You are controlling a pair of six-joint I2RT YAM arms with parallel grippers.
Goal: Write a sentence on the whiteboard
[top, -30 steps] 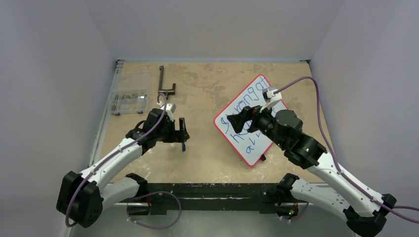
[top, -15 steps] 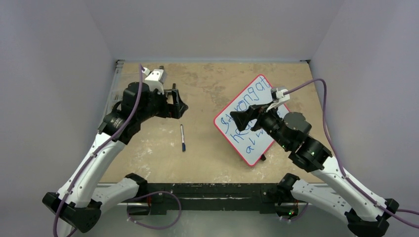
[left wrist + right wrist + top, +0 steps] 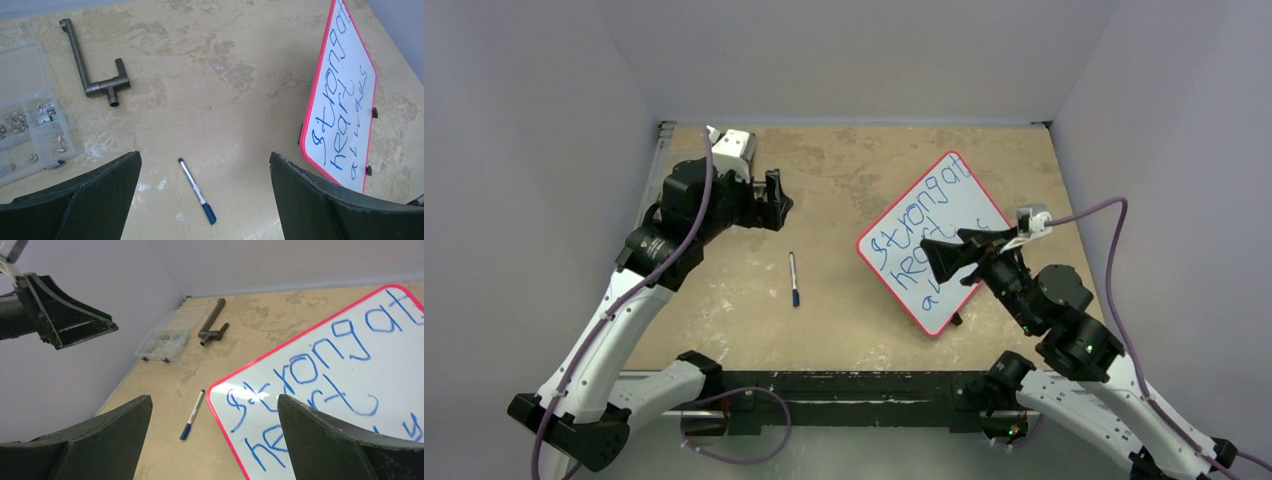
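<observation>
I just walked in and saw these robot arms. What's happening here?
Two robot arms are doing a writing job. The whiteboard has blue writing on it, starting "strong at". The pen lies loose on the table, with nobody holding it. The left gripper and the right gripper are both open and empty; the right one hovers over the whiteboard.

The tan, mottled counter (image 3: 844,190) carries four things. A marker pen (image 3: 793,279) with a blue end lies near its middle. The red-framed whiteboard (image 3: 924,205) rests to the right, turned askew. At the far left sits a clear compartment box (image 3: 30,125) of small hardware, with a dark metal handle (image 3: 92,65) near it.
</observation>
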